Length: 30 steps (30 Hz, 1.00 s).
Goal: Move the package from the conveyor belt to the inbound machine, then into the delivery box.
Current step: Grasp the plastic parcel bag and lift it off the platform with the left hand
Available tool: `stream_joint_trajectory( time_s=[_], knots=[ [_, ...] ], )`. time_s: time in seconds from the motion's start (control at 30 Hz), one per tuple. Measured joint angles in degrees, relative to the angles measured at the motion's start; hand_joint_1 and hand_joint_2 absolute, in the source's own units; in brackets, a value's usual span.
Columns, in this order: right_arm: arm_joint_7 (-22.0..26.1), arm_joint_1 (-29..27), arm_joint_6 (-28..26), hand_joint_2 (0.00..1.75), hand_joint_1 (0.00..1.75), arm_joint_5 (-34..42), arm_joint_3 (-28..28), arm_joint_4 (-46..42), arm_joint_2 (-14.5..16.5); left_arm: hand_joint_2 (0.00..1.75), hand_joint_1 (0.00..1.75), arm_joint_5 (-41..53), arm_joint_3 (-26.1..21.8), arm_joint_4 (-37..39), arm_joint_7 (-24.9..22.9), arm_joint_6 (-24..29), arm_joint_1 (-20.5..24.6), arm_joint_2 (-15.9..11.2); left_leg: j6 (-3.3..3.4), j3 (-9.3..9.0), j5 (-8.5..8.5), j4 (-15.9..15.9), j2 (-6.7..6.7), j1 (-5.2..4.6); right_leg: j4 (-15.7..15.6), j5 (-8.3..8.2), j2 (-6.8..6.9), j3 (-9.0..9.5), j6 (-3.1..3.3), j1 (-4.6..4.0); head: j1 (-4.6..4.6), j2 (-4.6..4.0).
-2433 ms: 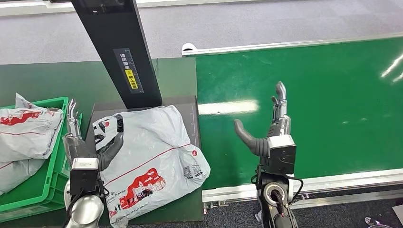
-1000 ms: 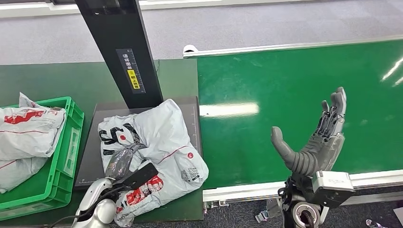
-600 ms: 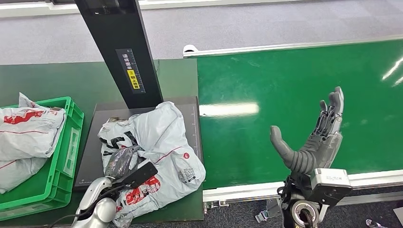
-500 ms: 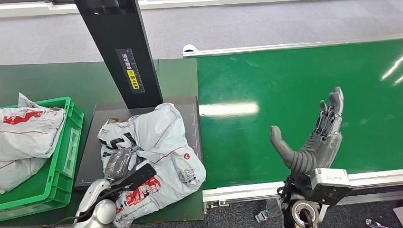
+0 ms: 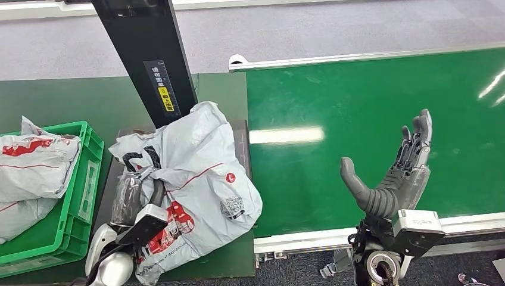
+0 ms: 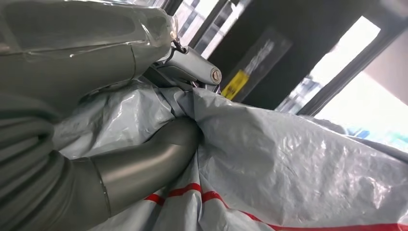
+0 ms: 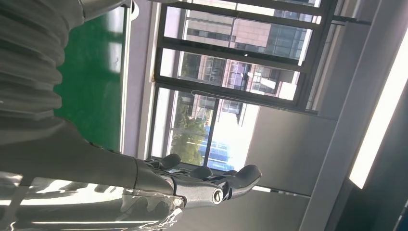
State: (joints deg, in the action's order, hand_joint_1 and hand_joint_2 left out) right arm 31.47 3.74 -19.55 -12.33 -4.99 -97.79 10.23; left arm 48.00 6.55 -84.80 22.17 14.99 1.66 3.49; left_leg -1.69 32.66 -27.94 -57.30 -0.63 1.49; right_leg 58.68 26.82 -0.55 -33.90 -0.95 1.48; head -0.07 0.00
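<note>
The package (image 5: 196, 173), a grey-white plastic mailer with red and black print, lies bunched on the dark platform (image 5: 242, 149) of the inbound machine. My left hand (image 5: 136, 199) grips its left side and holds that part raised off the platform. Up close, the thumb (image 6: 144, 159) presses into the package (image 6: 298, 163) while the fingers wrap over a fold. My right hand (image 5: 393, 173) hovers palm-up over the green conveyor belt (image 5: 369, 95), fingers apart and holding nothing. In the right wrist view that hand (image 7: 192, 185) is also empty.
The machine's black post (image 5: 149, 59) rises just behind the package. A green crate (image 5: 83, 179) at the left holds other mailers (image 5: 36, 164). The belt's metal rail (image 5: 309, 238) runs along the near edge.
My left hand has closed on the package and pulled its left side up; the bag has bunched and shifted toward the post. The right hand has stayed in place.
</note>
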Motion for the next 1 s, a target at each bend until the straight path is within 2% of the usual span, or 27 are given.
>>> stream_joint_trajectory(
  time_s=[0.13, 0.3, 0.47, 0.6, 0.8, 1.0],
  knots=[
    [0.0, -0.1, -0.3, 1.75, 0.0, 0.0, 0.0, 0.0, 0.0, 1.75, 1.75, -1.7, -0.6, -5.1, 0.9, 5.4, -0.8, 0.0, 0.0, 0.01, 0.0, 0.0, 0.0, 0.0, 0.0, 0.0, 0.0, 0.0, 0.0, 0.0, 0.0, 0.0],
    [0.0, -0.5, -0.8, 1.75, 0.0, -0.4, 0.2, 0.0, 0.0, 1.75, 1.75, -1.1, -3.9, -10.2, -0.5, 10.6, -0.9, -0.1, 0.0, 0.0, 0.0, 0.0, 0.0, 0.0, 0.0, 0.0, 0.0, 0.0, 0.0, 0.0, 0.0, 0.0],
    [0.0, -1.2, -0.9, 1.75, 0.0, -0.9, 0.3, 0.0, 0.2, 1.75, 1.75, 1.0, -7.6, -10.9, -2.5, 12.7, -0.5, -0.4, 0.0, 0.0, 0.0, 0.0, 0.0, 0.0, 0.0, 0.0, 0.0, 0.0, 0.0, 0.0, 0.0, 0.0],
    [0.1, -2.0, -1.0, 1.75, 0.0, -1.0, 0.3, 0.0, 0.3, 1.75, 1.75, -2.5, -10.5, -10.8, -3.0, 13.3, 0.3, -1.3, 0.0, 0.0, 0.0, 0.0, 0.01, 0.0, 0.0, 0.0, 0.0, -0.01, 0.0, 0.0, 0.0, 0.0],
    [0.2, -2.6, -1.0, 1.75, 0.0, -0.7, 0.4, 0.0, 0.3, 1.75, 1.74, -7.8, -19.3, -6.4, -5.2, 13.9, 3.5, -3.9, -0.01, 0.0, 0.0, 0.0, 0.02, 0.02, 0.0, 0.0, -0.02, -0.03, 0.01, -0.02, -0.01, 0.0],
    [0.1, -2.5, -1.8, 1.75, 0.0, -0.6, 0.1, 0.5, 0.3, 1.75, 1.72, -2.1, -28.9, 4.3, -11.9, 18.4, 6.3, -5.4, -0.01, 0.0, 0.01, 0.0, 0.02, 0.02, 0.0, 0.0, -0.03, -0.02, 0.01, -0.02, 0.02, 0.0]
  ],
)
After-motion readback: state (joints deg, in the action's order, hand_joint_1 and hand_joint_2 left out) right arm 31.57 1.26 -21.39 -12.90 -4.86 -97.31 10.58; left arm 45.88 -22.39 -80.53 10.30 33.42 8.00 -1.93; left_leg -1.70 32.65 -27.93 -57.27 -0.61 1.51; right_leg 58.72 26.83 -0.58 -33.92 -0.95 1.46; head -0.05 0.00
